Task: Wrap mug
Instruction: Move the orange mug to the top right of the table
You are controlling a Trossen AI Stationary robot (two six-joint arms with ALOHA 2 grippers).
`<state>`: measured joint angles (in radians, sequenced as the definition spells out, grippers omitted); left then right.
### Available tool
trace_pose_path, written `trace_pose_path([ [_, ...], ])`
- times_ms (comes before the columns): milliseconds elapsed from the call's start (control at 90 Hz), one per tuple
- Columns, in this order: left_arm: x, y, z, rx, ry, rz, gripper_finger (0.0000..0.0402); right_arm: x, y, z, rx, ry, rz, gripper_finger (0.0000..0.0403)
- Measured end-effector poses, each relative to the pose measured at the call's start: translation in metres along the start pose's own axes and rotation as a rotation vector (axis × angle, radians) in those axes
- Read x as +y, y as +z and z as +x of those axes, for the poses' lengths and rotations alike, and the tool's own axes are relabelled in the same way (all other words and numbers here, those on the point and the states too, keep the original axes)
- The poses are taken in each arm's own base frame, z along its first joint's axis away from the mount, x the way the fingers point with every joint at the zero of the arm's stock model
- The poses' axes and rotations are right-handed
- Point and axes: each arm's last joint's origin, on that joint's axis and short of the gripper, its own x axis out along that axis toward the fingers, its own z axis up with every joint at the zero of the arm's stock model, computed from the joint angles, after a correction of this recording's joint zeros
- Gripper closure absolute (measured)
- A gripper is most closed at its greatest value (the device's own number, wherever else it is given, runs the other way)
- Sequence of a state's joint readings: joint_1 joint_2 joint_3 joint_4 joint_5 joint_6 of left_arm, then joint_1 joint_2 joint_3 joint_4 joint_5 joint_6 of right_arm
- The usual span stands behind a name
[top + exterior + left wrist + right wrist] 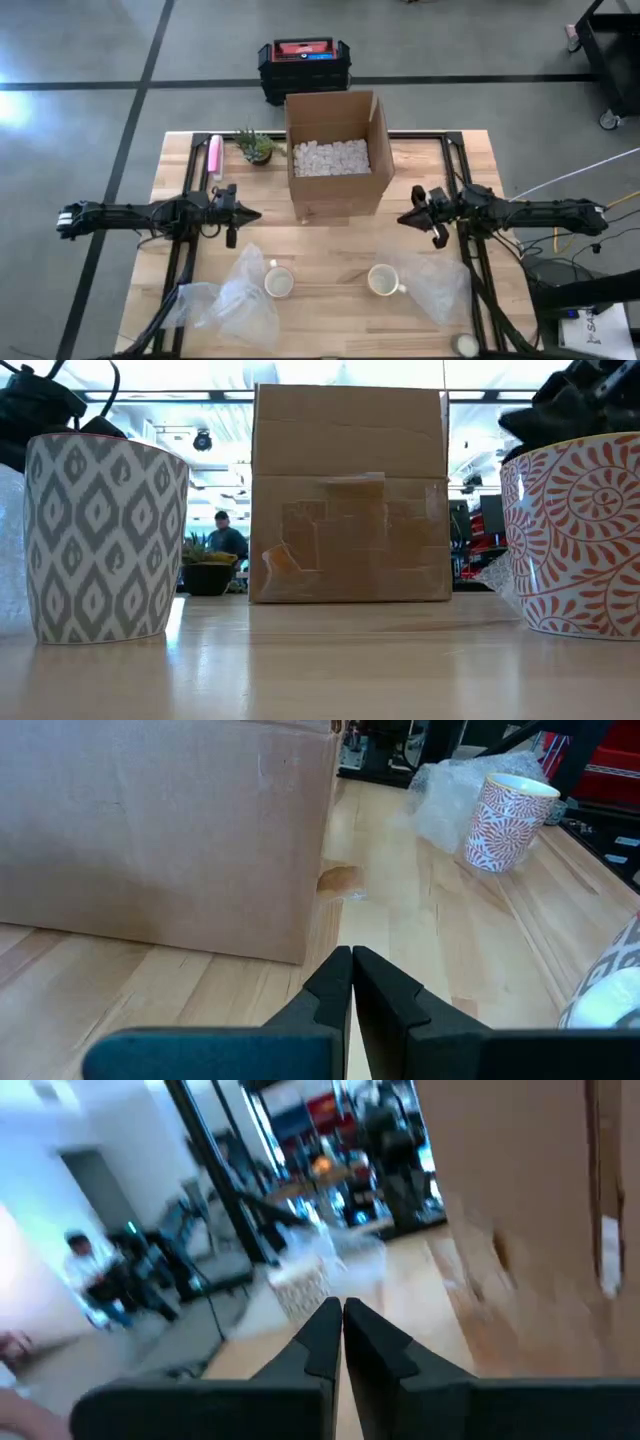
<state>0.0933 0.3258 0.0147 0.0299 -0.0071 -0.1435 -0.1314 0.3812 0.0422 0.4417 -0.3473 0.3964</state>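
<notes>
An open box [335, 155] stands mid-table [330, 260]. Nearer the front edge, two mugs sit apart, each touching a plastic sheet: left mug [278, 282], right mug [383, 280].

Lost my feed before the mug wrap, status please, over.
Left gripper and right gripper shut, empty, flanking the cardboard box. Grey mug and orange mug unwrapped beside bubble wrap. Nothing blocking.

Both arms stretched inward, level over table. Left gripper [256, 213] fingers pressed together; right gripper [402, 218] same, tips pointing toward centre.
</notes>
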Motion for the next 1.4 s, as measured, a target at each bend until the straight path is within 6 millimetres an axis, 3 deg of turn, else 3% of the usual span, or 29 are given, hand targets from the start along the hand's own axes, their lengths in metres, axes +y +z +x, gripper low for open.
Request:
trace_pose_path([
  [633,0.000,0.000,0.000,0.000,0.000,0.000,0.0402,0.005,0.013,-0.001,-0.131,0.007,-0.188,0.0403],
  [744,0.000,0.000,0.000,0.000,0.000,0.000,0.0402,0.011,0.028,0.003,-0.120,0.034,-0.207,0.0403],
  [1144,0.000,0.000,0.000,0.000,0.000,0.000,0.0402,0.045,0.086,0.055,0.447,0.092,-0.222,0.0403],
  [1400,0.000,0.000,0.000,0.000,0.000,0.000,0.0402,0.059,0.098,0.079,0.751,0.052,-0.055,0.0403],
])
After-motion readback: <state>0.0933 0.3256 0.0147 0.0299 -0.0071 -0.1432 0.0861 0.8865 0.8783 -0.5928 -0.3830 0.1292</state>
